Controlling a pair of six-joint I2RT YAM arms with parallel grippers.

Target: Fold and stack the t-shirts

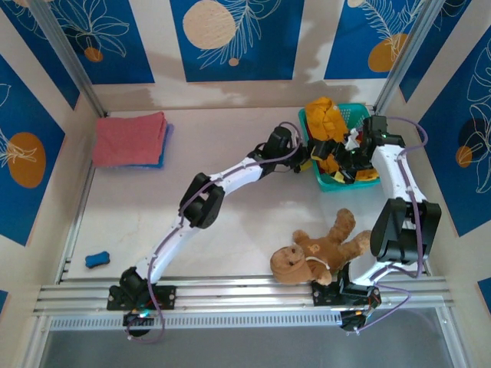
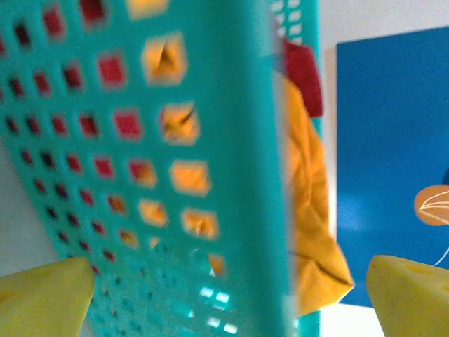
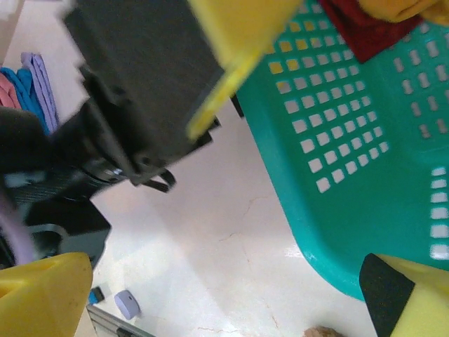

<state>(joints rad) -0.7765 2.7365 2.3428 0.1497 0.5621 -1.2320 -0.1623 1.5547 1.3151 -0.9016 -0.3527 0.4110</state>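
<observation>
Yellow-padded left gripper (image 2: 228,295) and right gripper (image 3: 224,295) gape empty by teal plastic mesh basket (image 2: 245,140); neither pinches mustard-orange cloth t-shirt (image 2: 309,210) above rim

The teal basket (image 2: 210,140) blocks the gap between the fingers of the left gripper (image 2: 228,295), while bare table (image 3: 210,239) lies open between those of the right gripper (image 3: 224,295).

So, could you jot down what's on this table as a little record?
Folded pile: salmon-pink t-shirt on blue t-shirt, far left
Basket: teal, far right, holds bunched mustard-orange t-shirt and dark red t-shirt
Left gripper: open, at the basket's wall
Right gripper: open, above the basket
Loose items: teddy bear near right; small blue object near left
</observation>
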